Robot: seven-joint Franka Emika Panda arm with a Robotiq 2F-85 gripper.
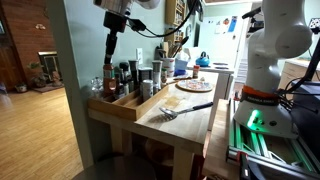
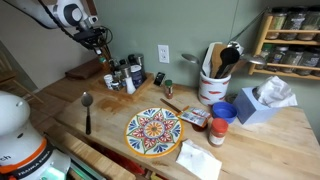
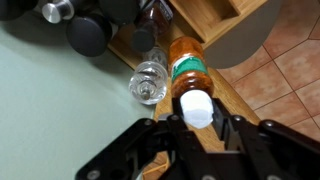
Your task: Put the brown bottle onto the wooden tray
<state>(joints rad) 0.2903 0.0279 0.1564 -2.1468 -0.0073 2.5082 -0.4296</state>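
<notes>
Nothing could be read — the green band point(image 3: 189, 70) on the brown bottle point(image 3: 186, 52) was blurred, and the shelf jars point(image 2: 292, 22) showed too small.

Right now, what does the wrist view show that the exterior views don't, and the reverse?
Wrist only: the gripper closed on the white cap of the brown bottle, the bottle's green label, and tiled floor beyond. Exterior only: the patterned plate, the tissue box and the utensil crock. Shared: the wooden tray and the dark shakers standing in it.
</notes>
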